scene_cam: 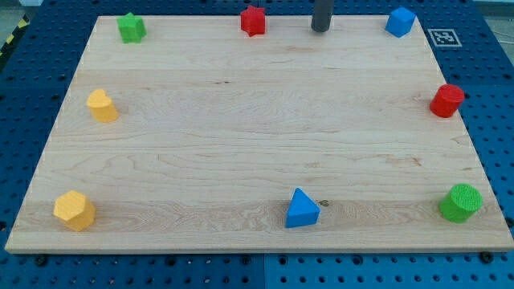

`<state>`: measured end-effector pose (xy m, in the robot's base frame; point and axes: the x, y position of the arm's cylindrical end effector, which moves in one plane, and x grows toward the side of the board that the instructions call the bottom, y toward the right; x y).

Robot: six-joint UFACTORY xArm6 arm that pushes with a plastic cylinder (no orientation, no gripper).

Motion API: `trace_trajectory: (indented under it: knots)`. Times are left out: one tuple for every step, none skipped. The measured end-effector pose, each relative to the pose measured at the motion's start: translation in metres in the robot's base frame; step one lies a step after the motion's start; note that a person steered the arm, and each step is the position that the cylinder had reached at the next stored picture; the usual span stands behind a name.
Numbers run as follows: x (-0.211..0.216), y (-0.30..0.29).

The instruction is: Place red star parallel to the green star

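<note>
The red star [253, 21] sits near the board's top edge, a little left of centre. The green star [131, 27] sits at the top left corner, in about the same row. My tip [320, 29] is at the top edge, to the right of the red star and apart from it, with a gap between them. The rod enters from the view's top.
A blue block [400, 22] at top right, a red cylinder [446, 101] at the right edge, a green cylinder [461, 202] at bottom right, a blue triangle [302, 209] at bottom centre, a yellow block [102, 106] at left, a yellow hexagon [74, 211] at bottom left.
</note>
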<state>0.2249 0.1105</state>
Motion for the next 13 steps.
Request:
trace_trajectory:
  knots:
    - [-0.004, -0.007]
    - [-0.005, -0.022]
    - [-0.007, -0.057]
    - [-0.012, -0.077]
    - [-0.015, -0.096]
    - [-0.015, -0.124]
    - [-0.015, -0.148]
    - [-0.018, -0.162]
    - [-0.031, -0.160]
    - [-0.032, -0.184]
    - [-0.032, -0.211]
    - [-0.032, -0.229]
    - [-0.032, -0.248]
